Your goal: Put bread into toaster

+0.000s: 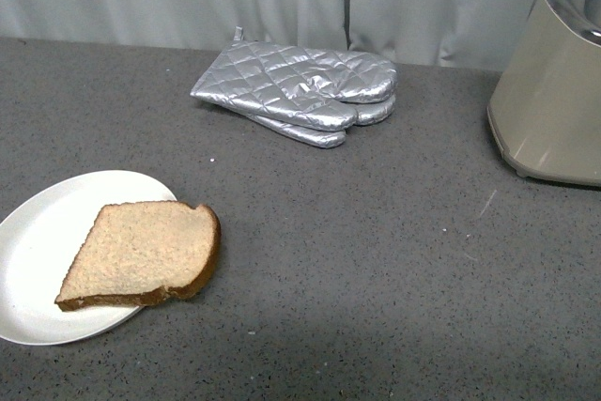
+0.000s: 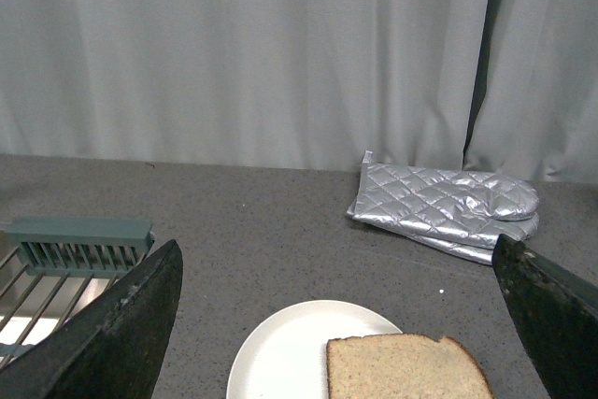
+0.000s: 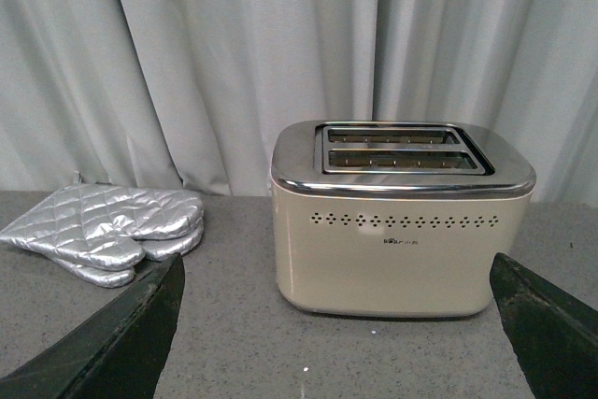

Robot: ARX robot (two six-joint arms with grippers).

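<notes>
The bread (image 1: 141, 253), a tan slice with a dark crust, lies on a round white plate (image 1: 38, 241) at the front left of the grey counter. The beige toaster (image 1: 554, 91) with a silver top stands at the far right, cut off by the frame edge. Neither gripper shows in the front view. In the left wrist view my left gripper (image 2: 341, 324) is open above the counter, with the bread (image 2: 406, 369) and plate (image 2: 285, 352) between its fingers. In the right wrist view my right gripper (image 3: 341, 329) is open, facing the toaster (image 3: 402, 221), whose two top slots are empty.
A pair of quilted silver oven mitts (image 1: 300, 91) lies at the back middle, before a grey curtain; they also show in the left wrist view (image 2: 448, 207) and the right wrist view (image 3: 107, 231). A green-edged wire rack (image 2: 65, 259) sits left of the plate.
</notes>
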